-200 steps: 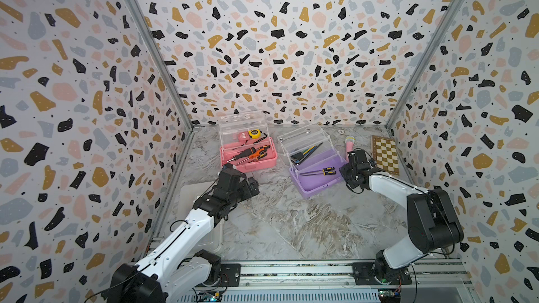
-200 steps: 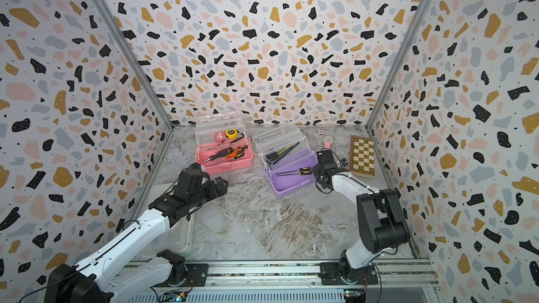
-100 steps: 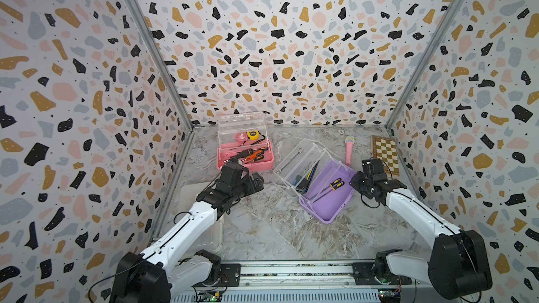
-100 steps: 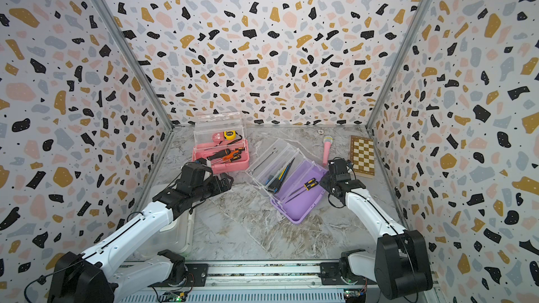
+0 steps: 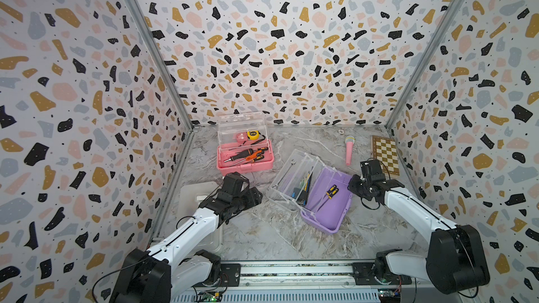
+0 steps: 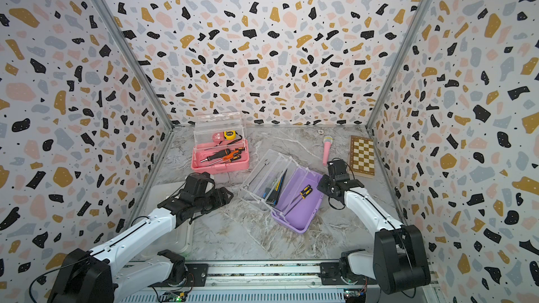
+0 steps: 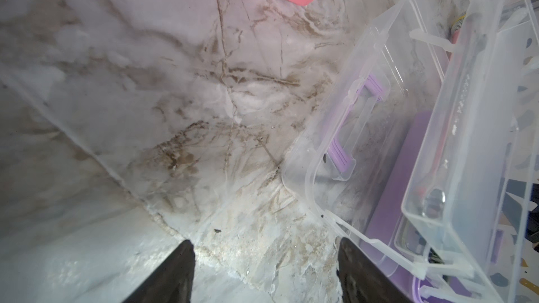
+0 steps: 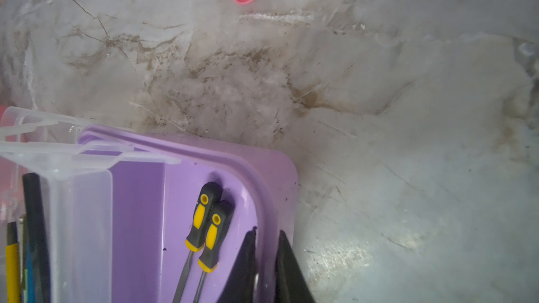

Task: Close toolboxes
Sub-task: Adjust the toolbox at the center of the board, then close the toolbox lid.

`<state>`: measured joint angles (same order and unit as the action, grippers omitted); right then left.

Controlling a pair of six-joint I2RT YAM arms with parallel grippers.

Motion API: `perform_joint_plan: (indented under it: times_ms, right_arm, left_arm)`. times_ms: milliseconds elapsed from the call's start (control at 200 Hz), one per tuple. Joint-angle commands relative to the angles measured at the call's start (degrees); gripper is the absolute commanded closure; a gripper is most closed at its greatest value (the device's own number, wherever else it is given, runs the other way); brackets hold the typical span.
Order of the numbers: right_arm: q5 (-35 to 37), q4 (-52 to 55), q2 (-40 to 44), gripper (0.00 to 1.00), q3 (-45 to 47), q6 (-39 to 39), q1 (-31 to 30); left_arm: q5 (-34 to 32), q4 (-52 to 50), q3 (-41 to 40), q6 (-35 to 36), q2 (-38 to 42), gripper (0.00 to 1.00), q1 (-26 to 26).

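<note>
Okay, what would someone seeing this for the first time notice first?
Probably the purple toolbox lying askew mid-table, its clear lid wide open and the right gripper astride its rim. Behind it, nearer the back wall, the pink toolbox also stands open with tools inside. Loud terrazzo-patterned walls enclose the whole scene.

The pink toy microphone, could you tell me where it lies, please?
In both top views the microphone lies at the table's far right, between the purple toolbox and the chessboard.
</note>
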<state>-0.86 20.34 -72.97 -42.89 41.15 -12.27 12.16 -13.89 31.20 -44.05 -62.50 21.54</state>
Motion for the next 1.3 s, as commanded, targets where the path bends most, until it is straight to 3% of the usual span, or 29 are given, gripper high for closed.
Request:
perform_joint_plan:
  times_ms: [0,90,421,701,836,956,1127,1292]
  right_arm:
    - [-1.7,-2.0,1.2,0.77,-0.5,-2.1,-0.2]
    - [-1.9,-1.9,1.8,0.68,-0.4,-2.5,-0.1]
    - [-2.3,-2.4,1.2,0.68,0.2,-3.9,0.1]
    - [-2.3,-2.9,0.8,0.68,1.1,-4.6,0.1]
    - [-2.5,-3.0,0.7,0.68,1.8,-5.0,0.1]
    - [-2.8,-3.2,1.6,0.68,2.7,-4.8,0.1]
    - [-8.0,-4.2,3.1,0.67,3.8,-4.3,0.1]
    - [-10.7,-4.9,3.3,0.61,4.9,-3.8,0.1]
  left_arm:
    - [2.2,4.7,-0.9,-1.0,-0.9,0.28,-0.2]
    - [3.9,8.4,-0.9,-2.3,-2.6,0.3,-0.2]
    - [9.0,19.0,1.4,-4.6,-12.8,0.45,0.1]
    - [8.0,19.7,3.4,-3.0,-18.5,0.48,1.9]
    - [7.9,19.9,4.9,-2.5,-21.6,0.54,2.3]
    - [7.8,18.8,6.5,-1.4,-23.8,0.62,2.9]
    - [6.5,16.4,8.3,1.2,-25.1,0.82,3.5]
    - [1.1,9.2,12.5,7.0,-24.5,1.0,5.5]
